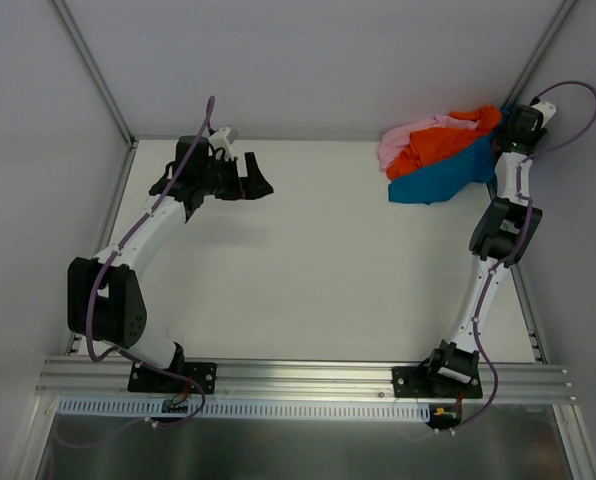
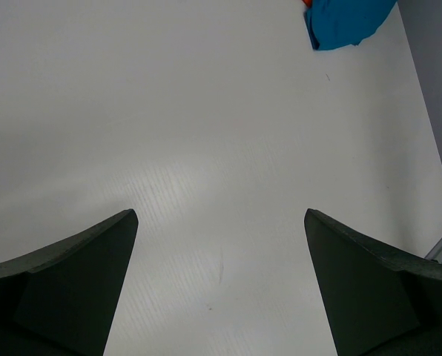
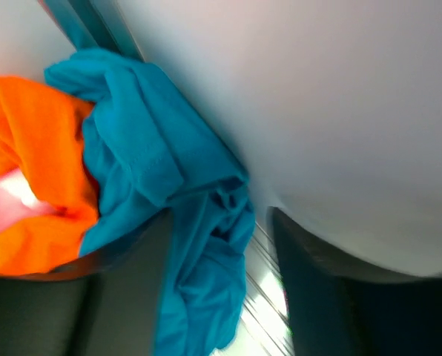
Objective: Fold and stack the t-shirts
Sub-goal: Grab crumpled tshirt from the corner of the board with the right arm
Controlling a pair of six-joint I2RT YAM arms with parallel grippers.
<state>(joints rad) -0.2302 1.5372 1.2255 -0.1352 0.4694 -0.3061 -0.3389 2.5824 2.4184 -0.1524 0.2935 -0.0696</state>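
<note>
Three t-shirts lie crumpled in one heap at the table's back right corner: teal-blue [image 1: 443, 180] in front, orange [image 1: 443, 140] over it, pale pink [image 1: 408, 138] at the back left. My right gripper [image 1: 500, 125] is at the heap's right end, against the corner post. In the right wrist view its jaws [image 3: 221, 222] stand apart. A hanging fold of the teal-blue shirt [image 3: 154, 148] lies between them against the left finger [image 3: 124, 297], with a gap to the right finger [image 3: 332, 311]. Orange [image 3: 35, 148] and pink [image 3: 6, 200] cloth show to the left. My left gripper [image 1: 258, 182] [image 2: 221, 222] hovers open and empty at back left.
Grey walls close in the back and both sides, with slanted metal posts [image 1: 543, 50] in the back corners. A metal rail [image 1: 308, 380] carrying both arm bases runs along the near edge. A corner of the teal-blue shirt [image 2: 347, 22] shows far off in the left wrist view.
</note>
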